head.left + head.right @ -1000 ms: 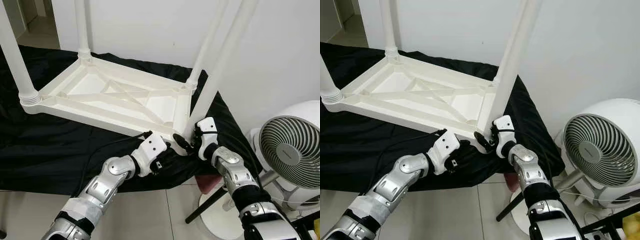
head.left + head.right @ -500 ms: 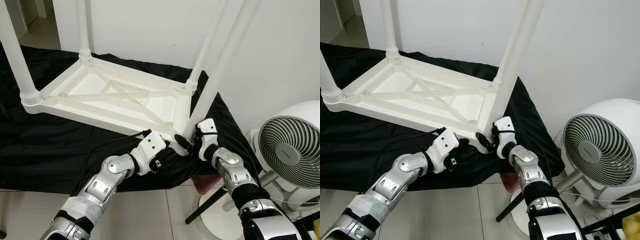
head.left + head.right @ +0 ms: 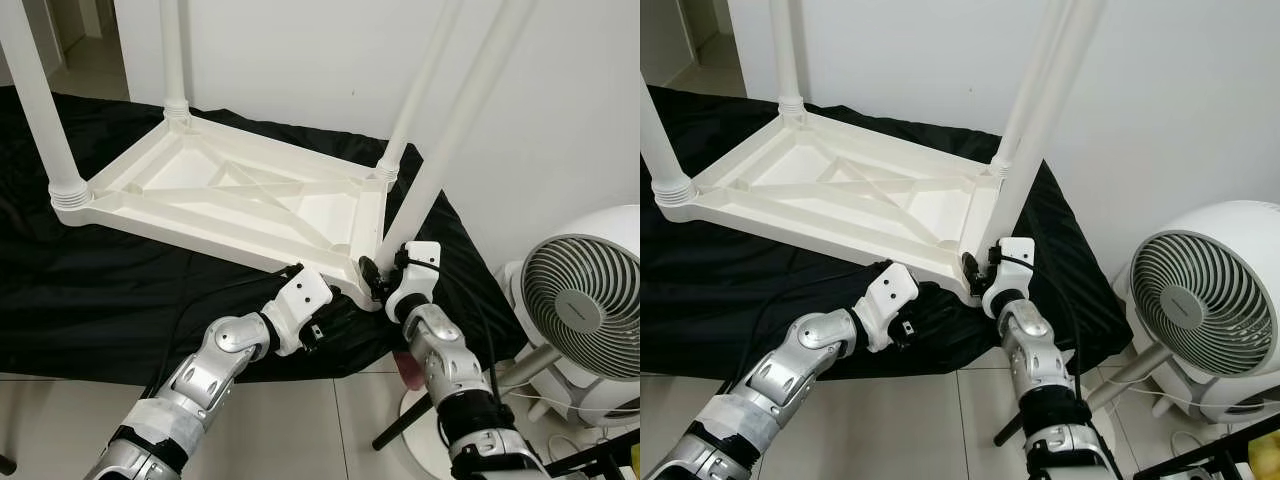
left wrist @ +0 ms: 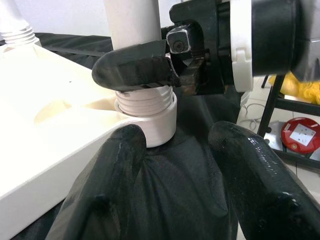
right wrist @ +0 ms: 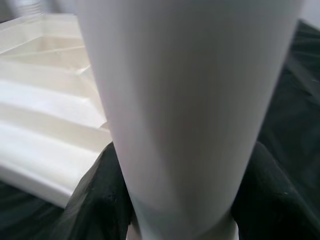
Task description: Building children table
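Left eye view: upturned white plastic children's table (image 3: 240,195) on black cloth (image 3: 110,290), 4 legs up; likely light, stiff, smooth.

Right eye view: my right tool (image 3: 973,270) grips the near-corner leg (image 3: 1025,140) just above its threaded socket, the best hold.

Left wrist view: my left tool (image 4: 180,165) gapes below that socket (image 4: 147,112).

Right wrist view: fingers (image 5: 100,200) flank the leg.

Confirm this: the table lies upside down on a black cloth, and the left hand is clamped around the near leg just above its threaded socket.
Wrong hand. The right hand clamps the near leg, as the left wrist view shows; the left hand is open at the table's corner on the black cloth.
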Controlling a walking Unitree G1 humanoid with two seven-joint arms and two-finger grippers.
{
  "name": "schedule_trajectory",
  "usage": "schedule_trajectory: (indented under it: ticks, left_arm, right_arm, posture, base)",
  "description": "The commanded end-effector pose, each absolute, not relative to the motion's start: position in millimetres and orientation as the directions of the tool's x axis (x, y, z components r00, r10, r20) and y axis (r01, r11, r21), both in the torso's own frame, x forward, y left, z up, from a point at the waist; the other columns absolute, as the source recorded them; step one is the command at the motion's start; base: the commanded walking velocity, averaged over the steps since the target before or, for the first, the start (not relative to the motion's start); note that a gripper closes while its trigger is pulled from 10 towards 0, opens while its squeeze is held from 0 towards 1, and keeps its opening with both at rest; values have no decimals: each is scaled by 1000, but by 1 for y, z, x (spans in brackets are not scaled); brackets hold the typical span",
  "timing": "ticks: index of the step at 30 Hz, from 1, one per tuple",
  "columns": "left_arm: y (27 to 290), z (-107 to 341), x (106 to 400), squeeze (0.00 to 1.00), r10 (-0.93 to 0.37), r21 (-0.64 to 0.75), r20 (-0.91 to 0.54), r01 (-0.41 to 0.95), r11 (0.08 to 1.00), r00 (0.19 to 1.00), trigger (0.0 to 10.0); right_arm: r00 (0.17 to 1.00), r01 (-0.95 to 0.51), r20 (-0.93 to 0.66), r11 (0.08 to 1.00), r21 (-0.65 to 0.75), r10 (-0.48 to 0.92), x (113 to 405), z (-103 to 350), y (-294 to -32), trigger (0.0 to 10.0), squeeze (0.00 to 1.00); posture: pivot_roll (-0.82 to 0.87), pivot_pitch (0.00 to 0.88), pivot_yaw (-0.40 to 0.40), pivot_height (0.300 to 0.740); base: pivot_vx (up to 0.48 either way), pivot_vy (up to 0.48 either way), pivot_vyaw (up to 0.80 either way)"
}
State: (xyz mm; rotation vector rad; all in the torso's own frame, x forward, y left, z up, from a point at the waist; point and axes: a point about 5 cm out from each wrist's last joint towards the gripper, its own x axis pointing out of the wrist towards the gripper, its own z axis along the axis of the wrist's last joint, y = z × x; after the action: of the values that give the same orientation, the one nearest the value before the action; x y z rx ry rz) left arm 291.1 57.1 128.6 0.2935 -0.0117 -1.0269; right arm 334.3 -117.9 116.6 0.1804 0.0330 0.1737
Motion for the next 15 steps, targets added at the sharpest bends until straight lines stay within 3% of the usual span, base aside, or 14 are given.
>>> schedule_trajectory:
  ticks: [1,5,15]
  left_arm:
    - [51,127,284,0,-888,232,-145,887,398,437,10000]
    - [49,128,285,0,-889,232,-141,888,398,435,10000]
    - [50,127,284,0,-889,231,-143,888,398,435,10000]
  right_arm:
    - [992,-68,-94,979,193,88,327,102,-124,10000,0]
    - [993,-26,-109,977,211,50,315,103,-104,10000,0]
    - [991,-10,-128,978,208,37,311,106,-106,10000,0]
  posture:
    - [61,0,-154,740]
    - [62,0,-157,740]
    - [63,0,-160,740]
  base:
    - [0,0,0]
    - [0,0,0]
    - [0,0,0]
